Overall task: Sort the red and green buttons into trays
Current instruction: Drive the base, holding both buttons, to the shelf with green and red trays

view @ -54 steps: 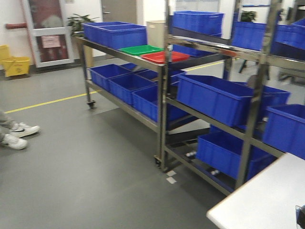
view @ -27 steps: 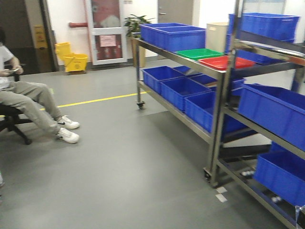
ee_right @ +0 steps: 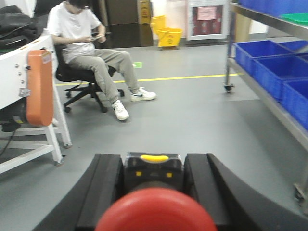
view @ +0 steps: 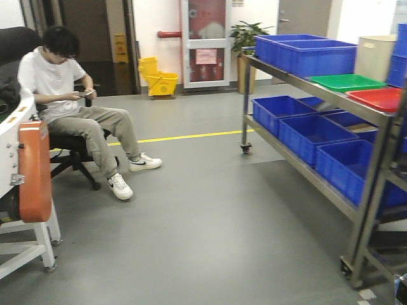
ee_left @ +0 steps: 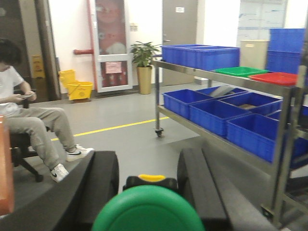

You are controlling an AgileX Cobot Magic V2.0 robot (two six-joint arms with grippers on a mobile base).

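At the far left a person (view: 70,108) sits in a chair, looking at a phone. A yellow mop bucket (view: 159,81) stands by the back wall. On the right, a steel rack (view: 370,190) carries blue crates (view: 305,54), then the green tray (view: 346,82) with the red tray (view: 381,98) just beside it, both on the top shelf. The left end effector (ee_left: 147,173) is closed narrow on a green button (ee_left: 149,211). The right end effector (ee_right: 154,166) likewise grips a red button (ee_right: 156,211).
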